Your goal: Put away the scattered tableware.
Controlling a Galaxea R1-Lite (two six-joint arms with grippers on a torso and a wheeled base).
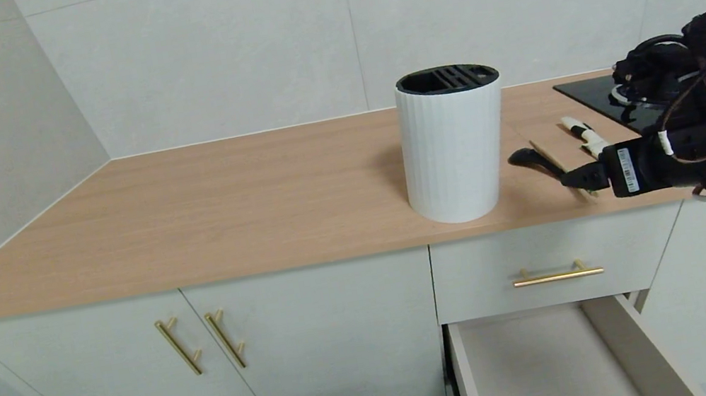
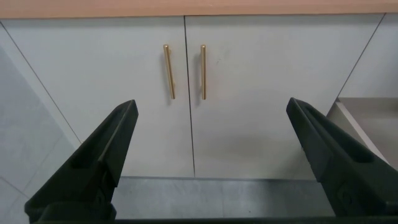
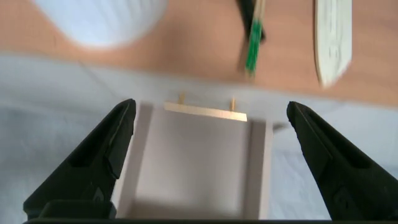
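On wooden counter [image 1: 183,212] near white utensil holder [image 1: 453,145], aim for chopsticks [image 1: 547,155]: with right gripper [image 3: 210,109] spread wide, empty (left gripper [image 2: 211,106] likewise), centre above, descend level, pinch.

Bright, even, diffuse indoor light with soft, faint shadows

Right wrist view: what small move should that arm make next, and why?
Probably ease the right gripper forward over the counter toward the green-tipped chopstick near the counter's edge. The jaws stand open and empty, above the open drawer rather than above the chopstick, which lies beside the white holder.
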